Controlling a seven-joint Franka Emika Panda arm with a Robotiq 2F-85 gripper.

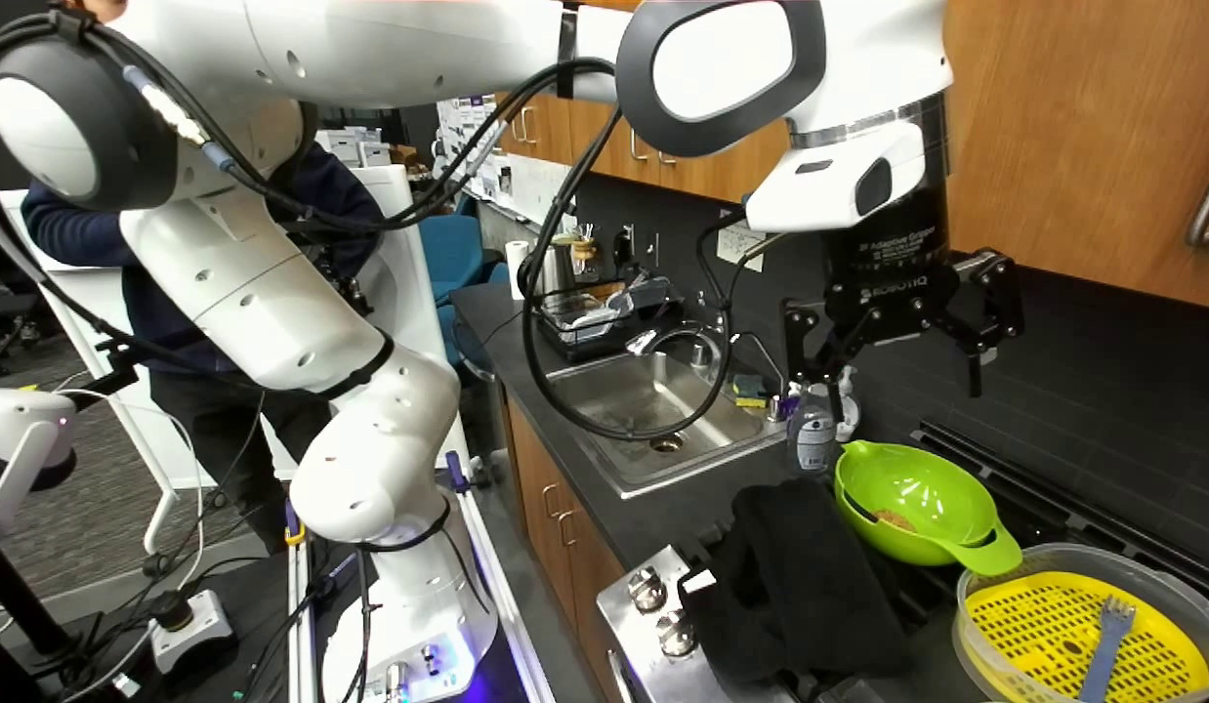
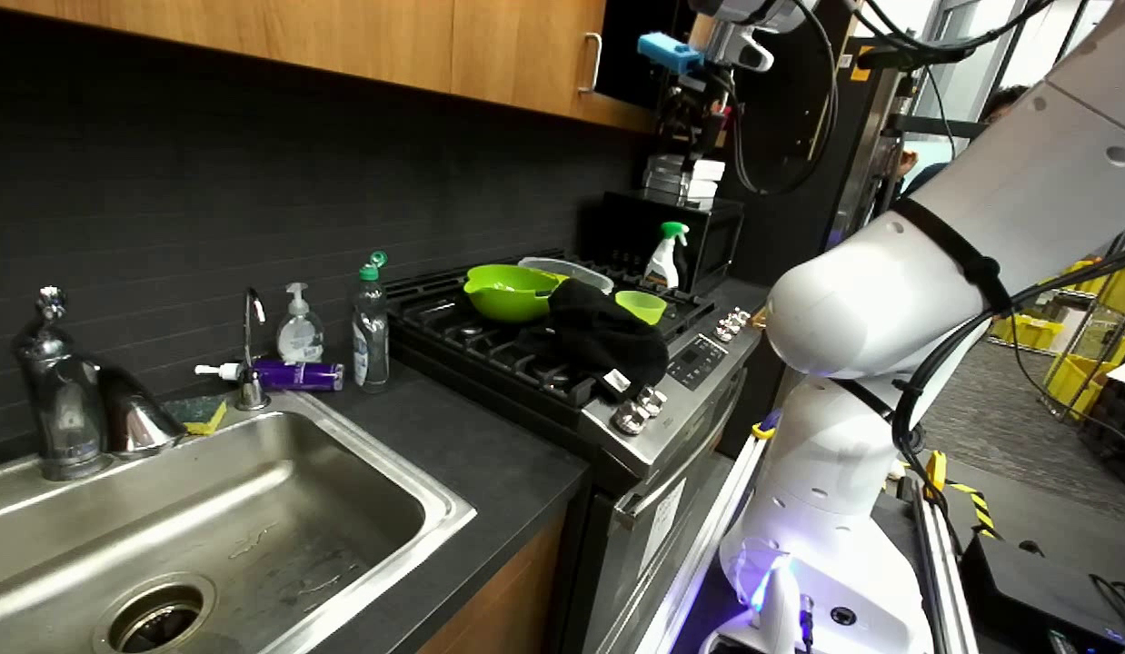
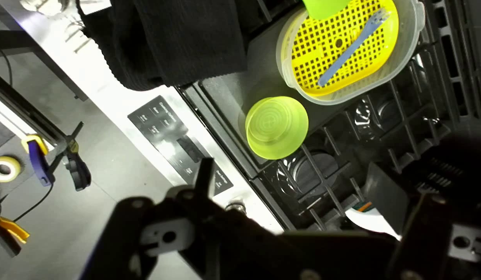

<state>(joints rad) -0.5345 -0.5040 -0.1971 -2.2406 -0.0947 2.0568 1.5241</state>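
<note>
L. to R. in wrist view: black cloth (image 3: 178, 46) lay over the front part of the stove (image 3: 112, 93), w/ ctrl panel (image 3: 174, 136) next along. Then came the lt-green cup (image 3: 277, 128), seemingly upright, on a dark plate (image 3: 260, 77) just beside a burner (image 3: 324, 165). Key rel.: it lay below the tool (image 3: 291, 165) and, in that view, past the tips toward the top, within the finger span but a bit L. of its middle. Rim looked round, so prob. no long axis to speak of; one arm (image 1: 263, 293) on this rig, so no nearer-arm question. Tool's fingers (image 3: 386, 196) stood wide apart, nothing seen betw. them; in both exterior views it hung well above the stove. Farther R., a clear tub (image 3: 407, 39) held a yellow strainer (image 3: 322, 50), blue fork (image 3: 351, 48) lying on it, long axis slanting lower L. to upper R., well off the tips. Last, behind a finger, a white thing (image 3: 366, 221), part hidden; couldn't tell what.
</note>
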